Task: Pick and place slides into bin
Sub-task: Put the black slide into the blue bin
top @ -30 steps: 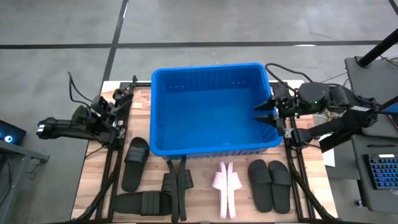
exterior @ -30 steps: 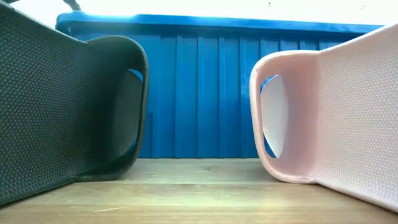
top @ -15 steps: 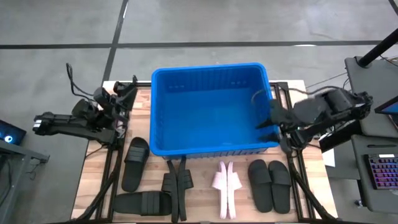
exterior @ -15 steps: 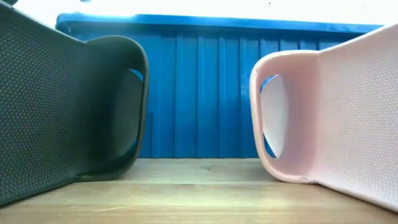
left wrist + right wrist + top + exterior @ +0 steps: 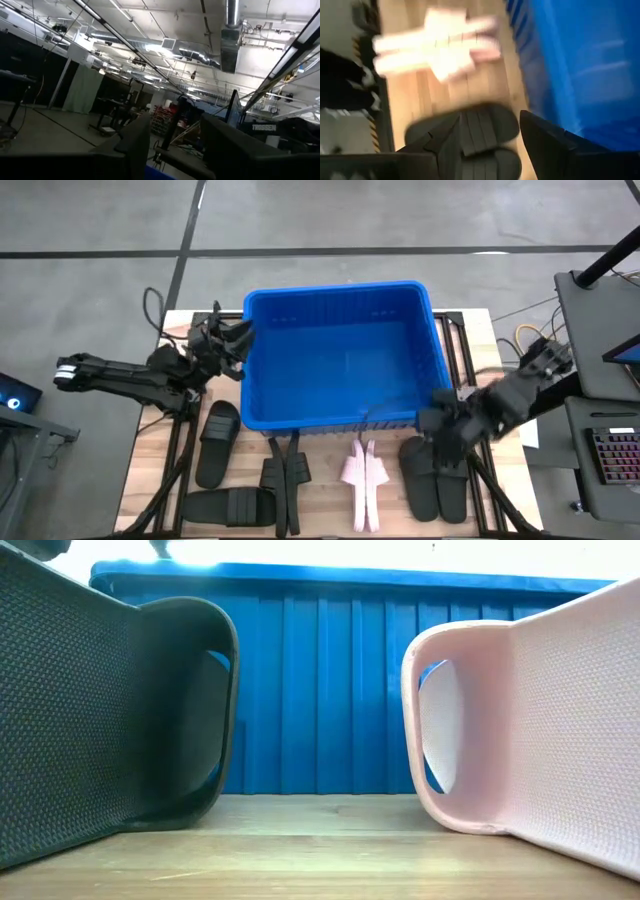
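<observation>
The blue bin stands mid-table with nothing in it. Along the near edge lie slides: two single black ones, a black pair on edge, a pink pair on edge and a flat black pair. My right gripper hangs open, pointing down, over the flat black pair by the bin's near right corner. My left gripper is open at the bin's left rim, tilted upward with nothing between its fingers.
Black rails run along both sides of the wooden table. In the low view a black slide and a pink slide stand close in front of the bin's ribbed wall. A desk with a keyboard stands to the right.
My right gripper has swung from over the bin's right wall toward the table's near edge, sinking and tipping downward, and now hangs over the flat black pair. My left gripper has moved right toward the bin's left rim and risen a little. No slide has moved.
</observation>
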